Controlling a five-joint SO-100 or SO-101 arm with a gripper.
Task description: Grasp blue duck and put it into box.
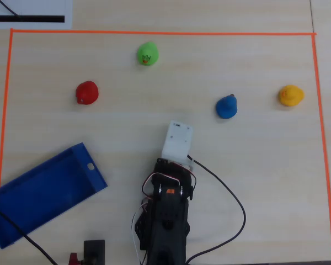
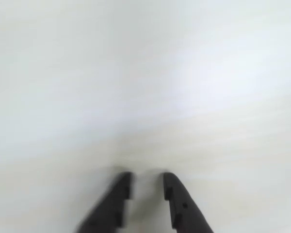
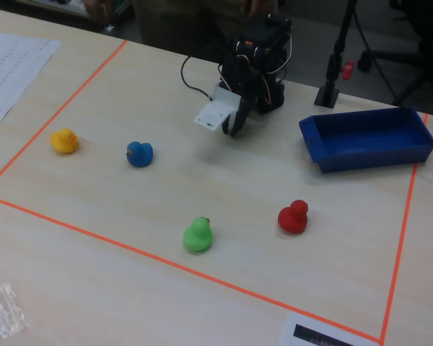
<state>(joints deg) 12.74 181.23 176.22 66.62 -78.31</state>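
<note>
The pincer (image 2: 146,187), at the lower centre of the wrist view, is showing its fingers slightly parted with nothing between them, over bare counter (image 2: 145,87). In the overhead view the arm (image 1: 168,215) is sitting low at centre, and the blue duck (image 1: 227,106) is resting right of centre, well apart from it and untouched. The box (image 1: 41,193) is lying empty at lower left. The green duck (image 1: 147,53) is standing at the upper centre. Reach, grasp and placing are all judged outstanding.
</note>
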